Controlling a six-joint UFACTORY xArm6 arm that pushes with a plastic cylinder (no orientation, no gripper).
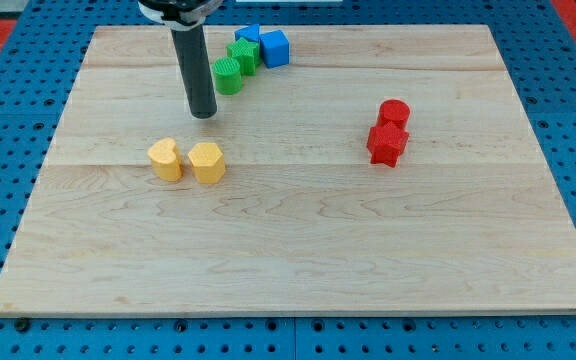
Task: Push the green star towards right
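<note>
Dark rod is the whole end effector here: no jaws, so nothing spread or pinching, just my tip (204, 114) resting on the desk (298, 250) in the upper left. It touches no block.

Nearest thing: green cylinder (228, 76), just up and to the view's right of the tip, close but apart. Next along the same diagonal is the green star (244, 54), touching or nearly touching the cylinder. Shape is small; I read the ridged one as the star. Past it, blue cube (274, 48) sits right against the star's right side, and another blue block (248, 34) is behind, shape unclear. All four are bunched near the top edge.

Below the tip: yellow heart (166, 159) and a second yellow block (207, 162), side by side, apart from the tip. Far right: red cylinder (394, 113) and red star (387, 144), touching, well away from the work.

Step, as I judge it: approach, no contact with the star yet. The tip is left of and below the star, with the cylinder partly in the line.

Next move needs: get the tip to the star's left side at its level, going around above the cylinder, then sweep right. The blue cube is in the path and will likely get shoved along; the cylinder may drag too if I cut through it.
</note>
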